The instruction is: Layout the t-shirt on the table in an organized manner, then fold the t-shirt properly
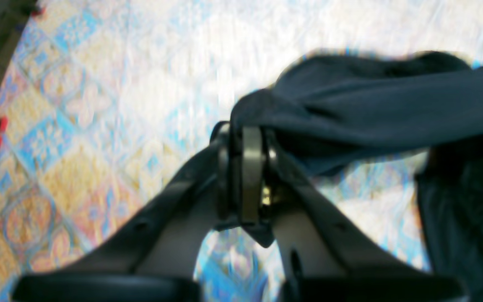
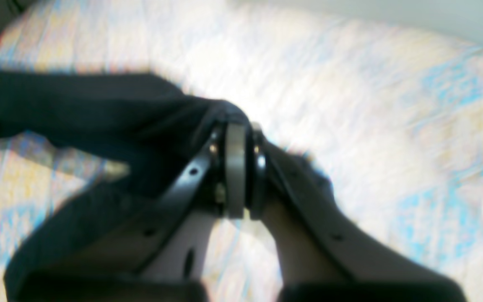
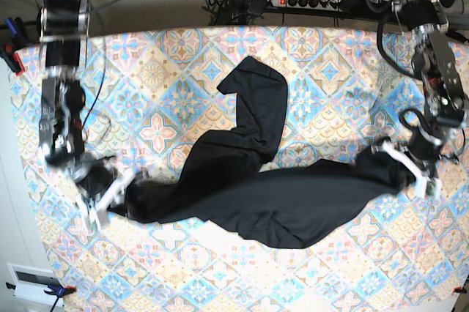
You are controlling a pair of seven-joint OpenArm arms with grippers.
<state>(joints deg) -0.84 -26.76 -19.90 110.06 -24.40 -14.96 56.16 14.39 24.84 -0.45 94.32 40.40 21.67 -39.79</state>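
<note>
**Black t-shirt stretched between both arms over the patterned table**

We see the t-shirt (image 3: 249, 195) spread across the near half of the table (image 3: 322, 63), pulled into a long, uneven band running from side to side. One end is bunched at the right gripper (image 3: 117, 187), on the left of the base view, and the other end is gathered at the left gripper (image 3: 399, 162), on that view's right. A narrower part of the shirt reaches up toward the middle of the table and bends over at its top. The lower edge sags into a rounded lobe near the front of the table.

In the left wrist view the left gripper (image 1: 247, 138) has its fingers (image 1: 250, 176) pressed together on a fold of the t-shirt (image 1: 371, 113), and the cloth runs off to the right, with a further dark hanging part at the right edge. The table (image 1: 78, 105) shows beneath, blurred.

In the right wrist view the right gripper (image 2: 237, 138) likewise has its fingers (image 2: 235, 167) clamped on a bunched corner of the t-shirt (image 2: 78, 109), which stretches away to the left above the table (image 2: 371, 105). Both wrist views are blurred, so we cannot tell which part of the garment each one holds.
</note>
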